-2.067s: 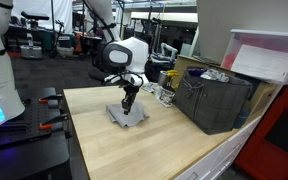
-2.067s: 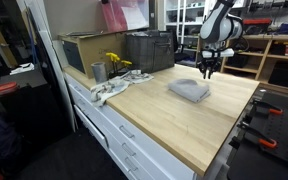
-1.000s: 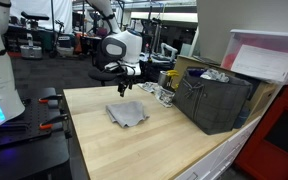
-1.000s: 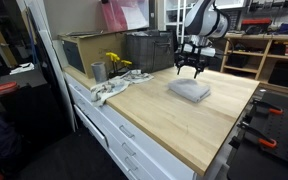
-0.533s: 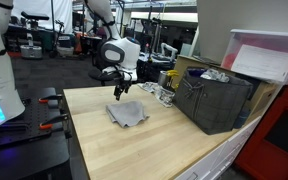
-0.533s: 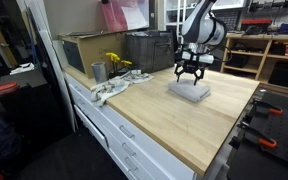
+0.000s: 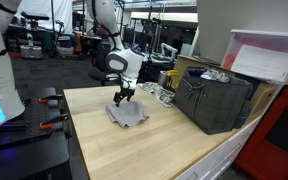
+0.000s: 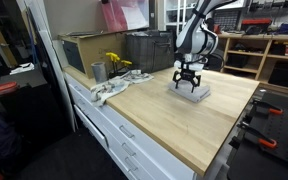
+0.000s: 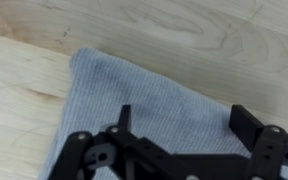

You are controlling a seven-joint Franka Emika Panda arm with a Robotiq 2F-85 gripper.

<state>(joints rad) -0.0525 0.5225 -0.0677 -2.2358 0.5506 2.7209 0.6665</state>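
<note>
Gripper (image 7: pixel 121 99) sat upper-center in an exterior view, pointing down over the folded grey cloth (image 7: pixel 130 115). Fingers were released and spread wide, with nothing clamped between them. In the wrist view the gripper (image 9: pixel 184 116) came in from the bottom edge. Both black fingers (image 9: pixel 125 115) stood over the cloth (image 9: pixel 149 95), which filled the middle of that frame with one corner toward upper left. Couldn't tell whether the tips touched the fabric or hung just above it.

The cloth lay flat on the light wooden table (image 7: pixel 154 148), around center frame there. In an exterior view it was right of center (image 8: pixel 194 93), with the gripper (image 8: pixel 188 86) directly over it. Bare wood of the table (image 9: pixel 194 30) ran across the top of the wrist view.

A dark crate (image 7: pixel 216 100) stood on the table at right, well apart from the cloth. In an exterior view the crate (image 8: pixel 149 50) sat at the upper middle, beside a cardboard box (image 8: pixel 84 50). A metal cup (image 8: pixel 99 72), something yellow (image 8: pixel 116 62) and a crumpled white rag (image 8: pixel 109 90) were on the table's left end.
</note>
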